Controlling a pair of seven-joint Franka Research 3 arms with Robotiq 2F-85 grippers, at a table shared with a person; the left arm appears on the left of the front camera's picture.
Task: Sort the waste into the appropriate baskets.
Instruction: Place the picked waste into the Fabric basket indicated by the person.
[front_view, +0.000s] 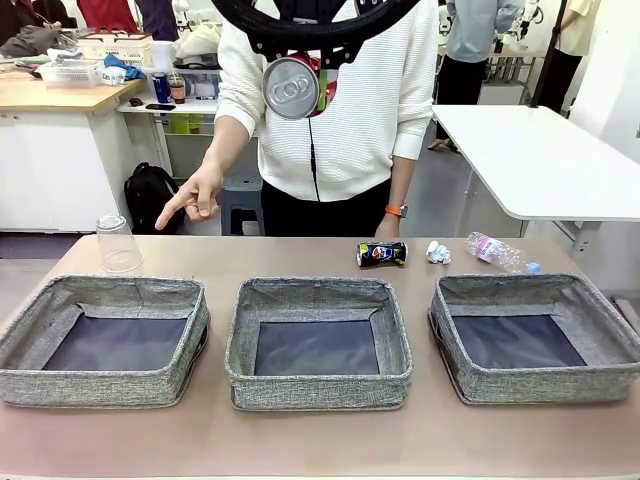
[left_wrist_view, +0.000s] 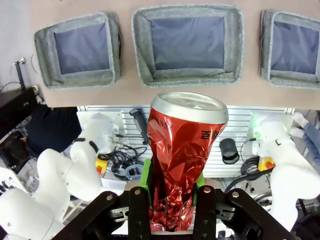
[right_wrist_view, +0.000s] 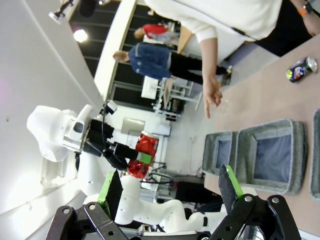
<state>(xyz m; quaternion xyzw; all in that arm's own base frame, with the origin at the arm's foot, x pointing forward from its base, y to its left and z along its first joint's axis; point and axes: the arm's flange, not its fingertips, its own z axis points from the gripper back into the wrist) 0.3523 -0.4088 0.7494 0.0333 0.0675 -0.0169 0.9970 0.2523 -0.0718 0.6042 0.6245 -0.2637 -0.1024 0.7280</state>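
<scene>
The tan table (front_view: 320, 440) is stretching across the front view, and a person in a white top (front_view: 340, 110) is standing at its far side, pointing one hand (front_view: 192, 203) down toward the far left corner. Three grey woven baskets are sitting in a row near my edge: the left basket (front_view: 100, 388), the middle basket (front_view: 318, 388) and the right basket (front_view: 540, 385), each showing its dark bottom.

My left gripper (left_wrist_view: 174, 180) is clamping the crushed red can (left_wrist_view: 182, 150) between its green pads, holding it high above the table. In my left wrist view the can's silver end is pointing toward the middle basket. My right gripper (right_wrist_view: 170, 180) is hanging with its fingers spread wide apart, gripping nothing.

The clear plastic cup (front_view: 119, 243) is standing upside down just behind the left basket. The clear plastic bottle (front_view: 498, 252) is lying on its side behind the right basket. The crushed dark-blue can (front_view: 381, 253) is lying beyond the middle basket, and the white paper wad (front_view: 438, 252) is resting between it and the bottle.
</scene>
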